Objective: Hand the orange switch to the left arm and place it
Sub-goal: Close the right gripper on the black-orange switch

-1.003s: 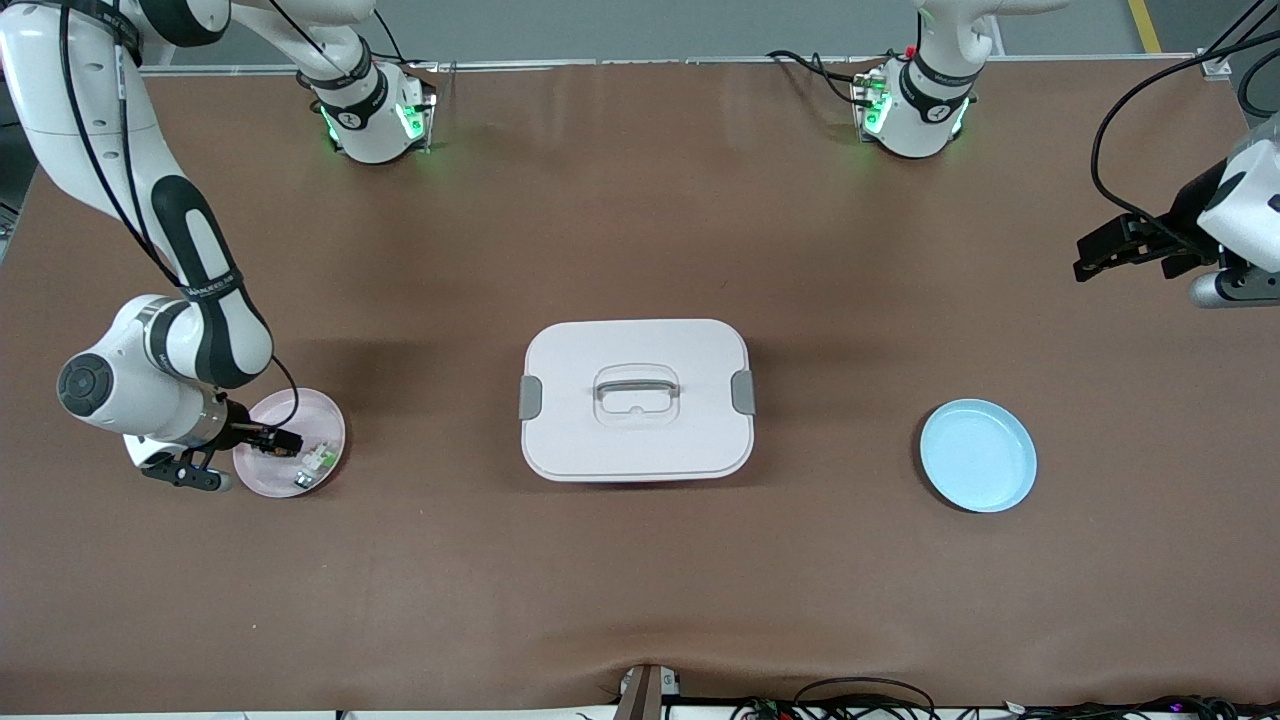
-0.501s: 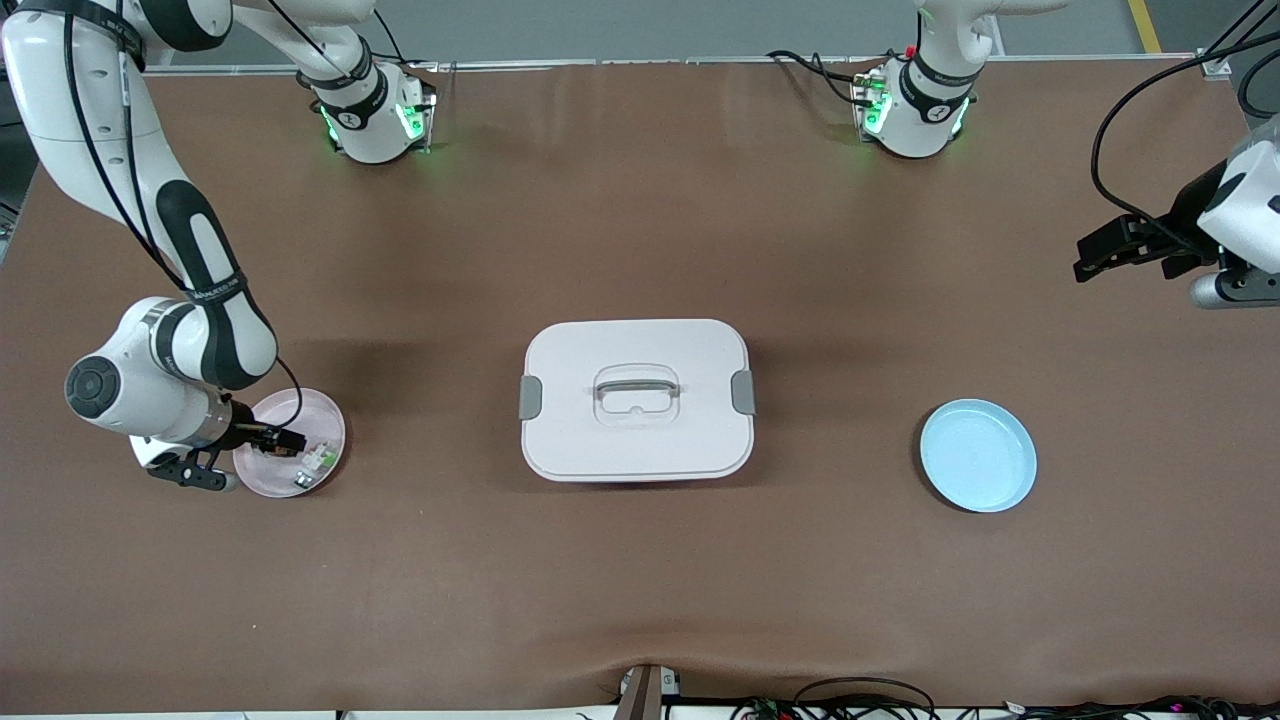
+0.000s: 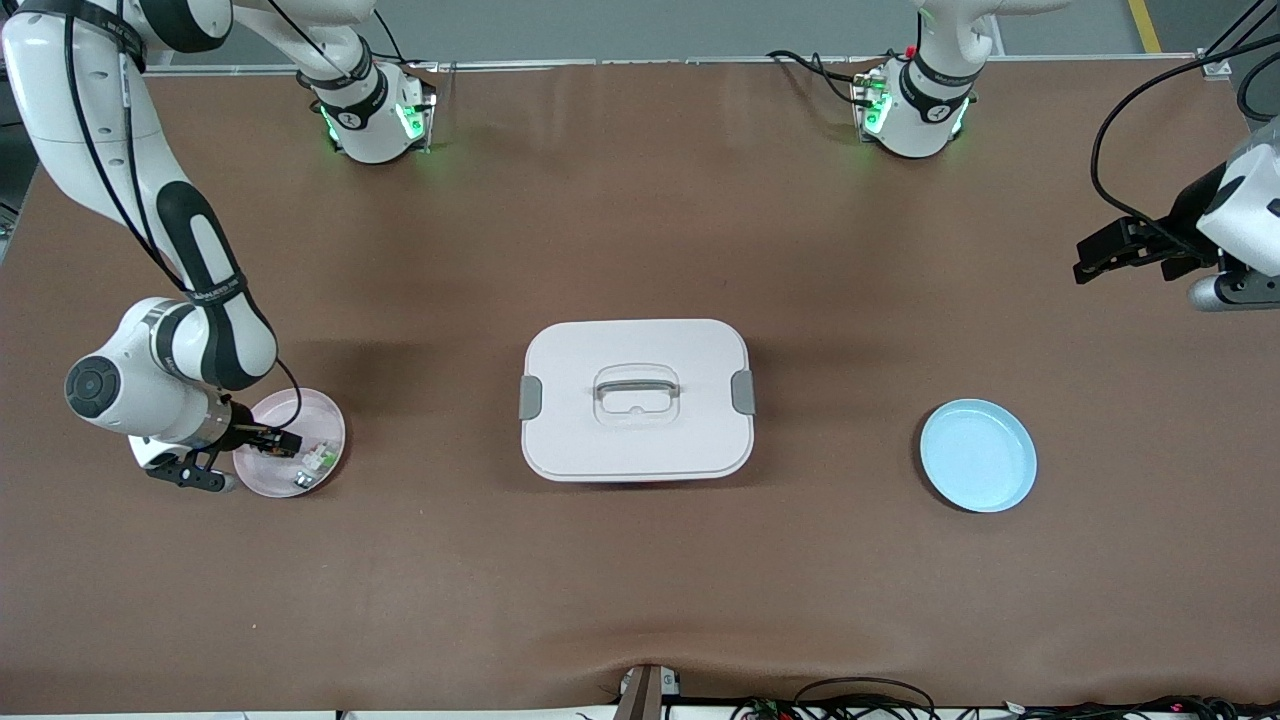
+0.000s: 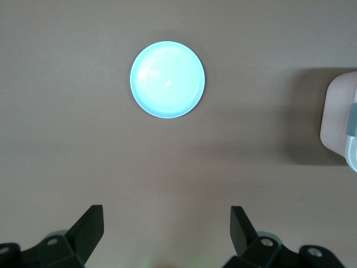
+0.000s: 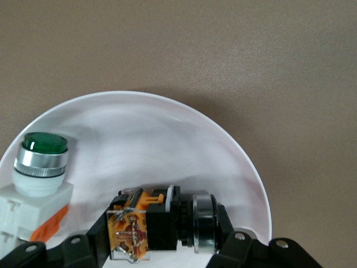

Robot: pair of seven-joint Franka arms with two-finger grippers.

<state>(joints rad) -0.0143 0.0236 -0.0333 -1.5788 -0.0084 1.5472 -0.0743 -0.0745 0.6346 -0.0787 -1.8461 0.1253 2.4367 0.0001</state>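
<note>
The orange switch, black with an orange block and a metal ring, lies in the pink plate at the right arm's end of the table. My right gripper is low in that plate and shut on the switch, one finger at each end, as the right wrist view shows. The white box with grey latches stands in the middle of the table. My left gripper is open and empty, waiting high over the left arm's end of the table; its fingers are wide apart.
A whitish part with a green button lies in the pink plate beside the switch; it also shows in the right wrist view. A blue plate sits between the box and the left arm's end; the left wrist view shows it and a box corner.
The right arm's wrist has shifted very slightly over the pink plate, with the gripper staying at the switch. The left arm has barely moved.
</note>
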